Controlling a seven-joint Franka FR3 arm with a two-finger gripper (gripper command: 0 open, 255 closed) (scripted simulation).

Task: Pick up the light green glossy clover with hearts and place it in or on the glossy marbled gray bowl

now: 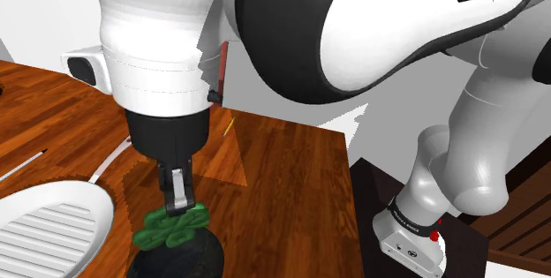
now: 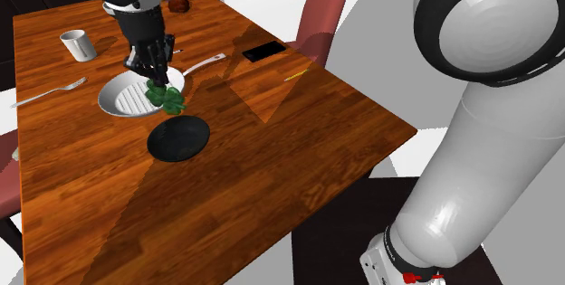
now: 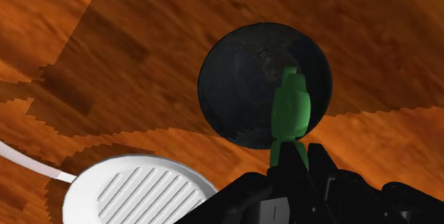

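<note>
The gripper [image 3: 288, 160] was closed to a narrow gap on the clover [image 3: 292, 105], with both black fingers clasping one edge of it. The clover was a glossy green piece with rounded lobes. It hung below the fingertips and was clear of the table [image 3: 142, 45].

In the wrist view, the clover lay in line with the bowl [image 3: 235, 87], a dark, glossy, round vessel that stood upright on the wood. In the second exterior view, the gripper [image 2: 156, 80] held the clover [image 2: 167, 99] in the air above the bowl [image 2: 178, 138], and a gap separated the two. In the shoulder view, the clover [image 1: 172, 228] sat under the gripper [image 1: 179, 206] and directly above the rim of the bowl [image 1: 203, 259].

Just beside the bowl lay a white ridged pan [image 2: 122, 98], with its handle pointing away from the bowl.

Farther out on the brown wooden table [image 2: 272, 166] lay the following items:
- a fork [image 2: 50, 91] beyond the pan;
- a white mug [image 2: 78, 45] past the fork;
- a yellow pencil [image 2: 296, 76] near the table's edge;
- a black phone [image 2: 265, 52] near the pencil.

A red chair [image 2: 321, 12] stood behind the far edge.
</note>
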